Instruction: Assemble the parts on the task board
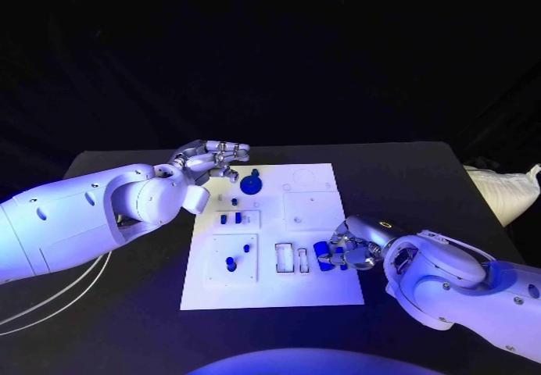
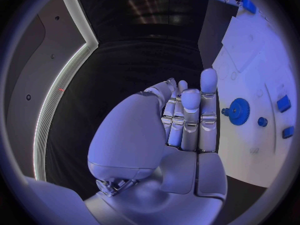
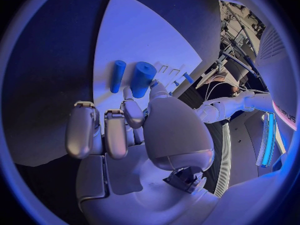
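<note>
At the far left corner of the task board (image 1: 270, 289) we see the left hand (image 1: 209, 162) hovering with its fingers curled together and nothing between them; a blue gear (image 1: 250, 185) lies on the board just to its right. Small blue parts (image 1: 231, 263) sit in the board's left recesses. Over at the near right edge, the right hand (image 1: 352, 248) hovers empty near a thick blue cylinder (image 3: 142, 79), and a slimmer blue peg (image 3: 117, 75) lies beside it.
</note>
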You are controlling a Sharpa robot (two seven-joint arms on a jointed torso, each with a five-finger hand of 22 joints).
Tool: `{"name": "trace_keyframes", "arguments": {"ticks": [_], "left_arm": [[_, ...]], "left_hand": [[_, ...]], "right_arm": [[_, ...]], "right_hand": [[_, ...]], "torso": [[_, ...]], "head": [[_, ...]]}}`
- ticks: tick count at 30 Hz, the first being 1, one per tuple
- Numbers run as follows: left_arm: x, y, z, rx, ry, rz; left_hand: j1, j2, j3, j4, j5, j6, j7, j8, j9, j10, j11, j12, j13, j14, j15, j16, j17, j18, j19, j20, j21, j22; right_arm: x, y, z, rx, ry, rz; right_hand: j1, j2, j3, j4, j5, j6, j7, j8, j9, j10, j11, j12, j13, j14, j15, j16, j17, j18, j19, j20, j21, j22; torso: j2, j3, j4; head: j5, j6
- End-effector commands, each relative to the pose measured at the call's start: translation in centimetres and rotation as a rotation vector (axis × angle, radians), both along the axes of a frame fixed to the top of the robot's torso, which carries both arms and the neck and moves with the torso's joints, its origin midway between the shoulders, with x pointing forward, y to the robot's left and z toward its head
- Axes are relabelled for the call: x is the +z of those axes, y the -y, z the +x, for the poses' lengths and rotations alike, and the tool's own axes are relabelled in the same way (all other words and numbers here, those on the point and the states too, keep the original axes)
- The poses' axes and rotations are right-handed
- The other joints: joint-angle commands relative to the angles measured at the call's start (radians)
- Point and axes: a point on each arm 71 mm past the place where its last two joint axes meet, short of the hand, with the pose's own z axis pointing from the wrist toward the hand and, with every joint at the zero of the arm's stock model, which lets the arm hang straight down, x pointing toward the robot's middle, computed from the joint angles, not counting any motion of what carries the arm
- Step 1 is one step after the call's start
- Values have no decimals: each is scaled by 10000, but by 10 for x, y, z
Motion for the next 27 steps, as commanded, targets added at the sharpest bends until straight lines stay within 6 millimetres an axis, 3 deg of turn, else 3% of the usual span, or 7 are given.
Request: {"name": "trace_keyframes", "arguments": {"ticks": [1,9,14,18,27], "left_arm": [[1,2,-1,-206,87,-105],[1,2,-1,-268,57,-118],[1,2,-1,-264,61,-118],[1,2,-1,-270,61,-121],[0,1,-1,-262,50,-116]], "left_hand": [[-73,-8,-42,-31,38,-83,-12,34,-7,-86,-15,39,9,-64,5,-22,-13,186,-60,24,-66,-9],[-81,-7,-45,-30,37,-83,-12,38,-7,-88,-15,46,11,-62,6,-16,-7,187,-62,25,-71,-11],[-108,-8,-57,-21,36,-88,-9,43,-6,-99,-11,57,14,-68,8,-18,-17,187,-64,28,-78,-15],[-108,-8,-57,-21,36,-88,-9,43,-6,-99,-11,57,14,-68,8,-18,-17,187,-64,28,-78,-15],[-108,-8,-57,-21,36,-88,-9,43,-6,-99,-11,57,14,-68,8,-18,-17,187,-64,28,-78,-15]], "right_arm": [[-5,-2,-1,193,-185,-460],[-13,-7,0,236,-329,-486],[-12,-6,2,-14,-92,-245],[-8,-6,3,-313,346,235],[11,-9,-4,-742,1206,1931]], "right_hand": [[47,135,-60,-26,34,90,-30,64,19,75,-39,61,34,614,8,50,227,-191,9,27,75,27],[272,359,-62,-59,147,214,-73,172,57,88,-78,81,131,613,-22,67,256,-196,7,8,97,64],[335,756,-25,-22,-28,389,-131,276,112,152,-126,112,226,615,-59,81,281,-202,15,-17,122,107],[427,959,-17,-41,100,605,-213,378,188,257,-196,180,353,630,-112,130,368,-224,66,-55,191,238],[423,1048,-143,-7,448,807,-312,472,323,370,-289,196,470,648,-198,184,466,-244,114,-155,254,349]], "torso": [[5,-4,-2],[5,2,2],[-6,-8,-6],[-2,-1,1],[-9,-7,0]], "head": [[-5,-26],[-53,-58],[-32,-76],[-31,-90],[0,-78]]}}
